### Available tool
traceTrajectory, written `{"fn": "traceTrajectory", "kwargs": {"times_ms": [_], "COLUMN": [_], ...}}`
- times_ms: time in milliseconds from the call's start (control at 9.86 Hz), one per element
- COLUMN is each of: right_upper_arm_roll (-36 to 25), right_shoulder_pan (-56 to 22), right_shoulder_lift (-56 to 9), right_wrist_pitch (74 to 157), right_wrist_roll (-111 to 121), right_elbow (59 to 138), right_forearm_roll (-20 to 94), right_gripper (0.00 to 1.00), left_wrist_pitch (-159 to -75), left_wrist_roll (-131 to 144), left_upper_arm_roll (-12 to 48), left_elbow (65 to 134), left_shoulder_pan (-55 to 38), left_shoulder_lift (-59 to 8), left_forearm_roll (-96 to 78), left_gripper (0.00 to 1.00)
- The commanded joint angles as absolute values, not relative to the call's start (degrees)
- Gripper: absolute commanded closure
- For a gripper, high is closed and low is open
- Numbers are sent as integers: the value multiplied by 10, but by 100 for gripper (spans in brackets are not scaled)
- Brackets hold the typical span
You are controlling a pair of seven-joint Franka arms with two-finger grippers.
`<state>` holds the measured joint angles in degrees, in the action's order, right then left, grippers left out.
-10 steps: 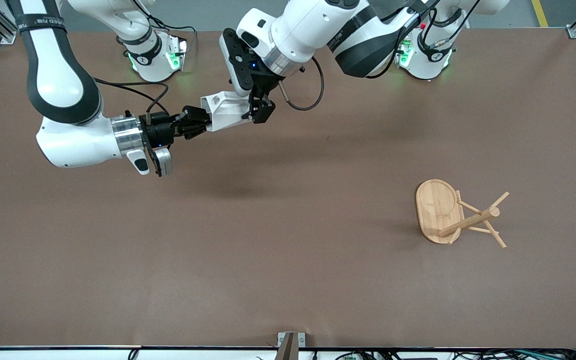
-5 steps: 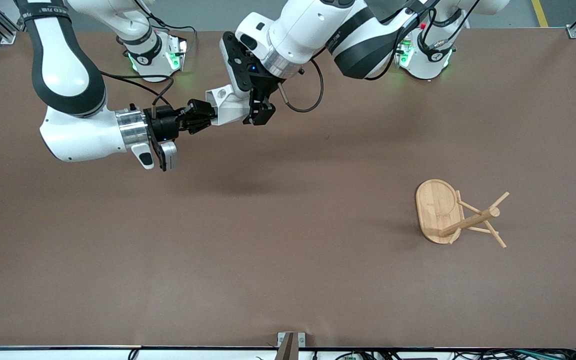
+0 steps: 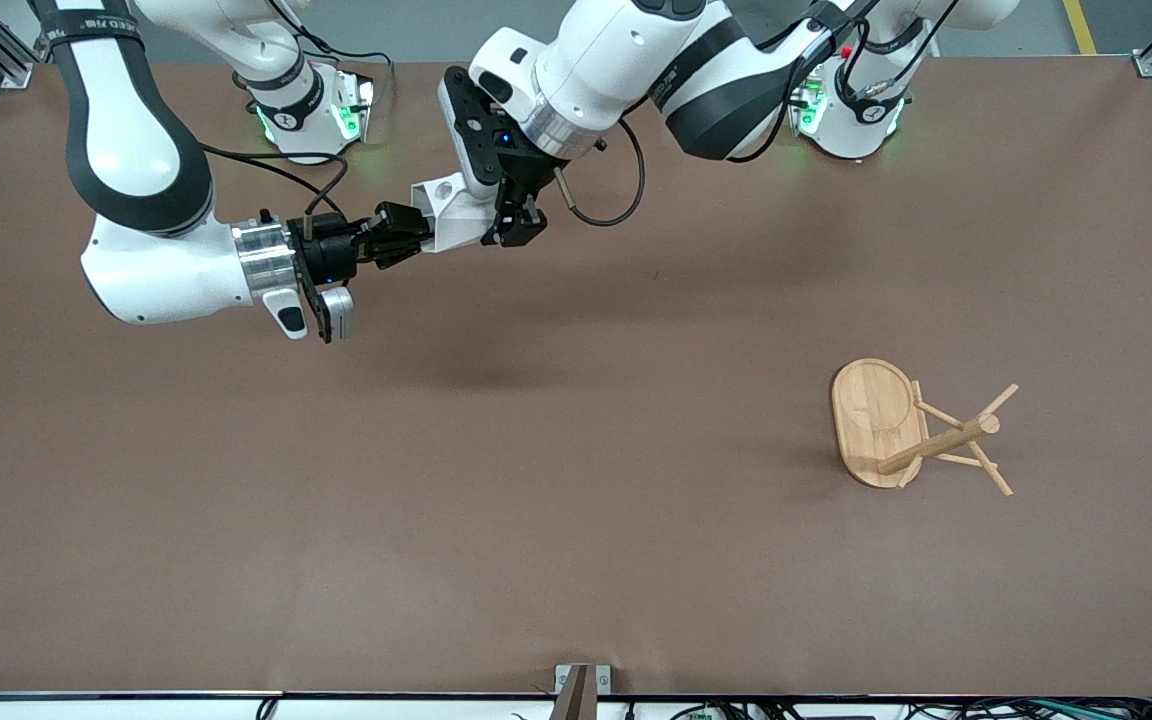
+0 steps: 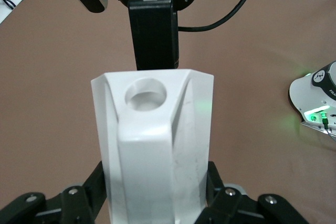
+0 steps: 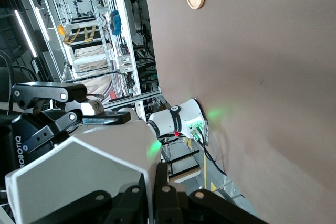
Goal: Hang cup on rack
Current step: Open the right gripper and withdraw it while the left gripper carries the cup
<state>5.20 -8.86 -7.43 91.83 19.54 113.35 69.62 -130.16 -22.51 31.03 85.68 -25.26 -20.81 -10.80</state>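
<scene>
Both arms meet in mid-air over the worktop, toward the right arm's end and up near the robots' bases, with the white faceted mug caught between them. This looks like a handover. The left end effector has its fingers closed on the sides of the mug's body; in the left wrist view the black fingers press against both flanks, the blocky handle with its round hole facing the camera. The right end effector pinches the mug's rim end, one finger seemingly inside the mouth; the right wrist view shows its fingers closed down on the wall.

The bamboo mug tree stands well apart, toward the left arm's end and nearer the front camera, its pegs bare.

I'd judge the next move is for the right end effector to let go and back away, so the left arm can carry the mug over and thread the handle hole onto a peg.
</scene>
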Motion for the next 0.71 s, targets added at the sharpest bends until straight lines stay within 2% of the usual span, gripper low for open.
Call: {"fn": "traceTrajectory", "kwargs": {"times_ms": [0,101,609], "right_upper_arm_roll": [52,52,47], "right_shoulder_pan": [-95,-96,-69], "right_shoulder_lift": [-52,-52,-50], "right_wrist_pitch": [910,911,909], "right_wrist_roll": [134,123,100], "right_elbow": [1137,1127,1093], "right_forearm_roll": [714,707,617], "right_gripper": [67,1,0], "left_wrist_pitch": [-1294,-1291,-1263], "left_wrist_roll": [-231,-231,-214], "left_upper_arm_roll": [308,308,303], "left_elbow": [868,869,868], "left_shoulder_pan": [-255,-253,-251], "left_shoulder_lift": [-223,-222,-221], "left_forearm_roll": [-95,-94,-94], "left_gripper": [100,100,100]}}
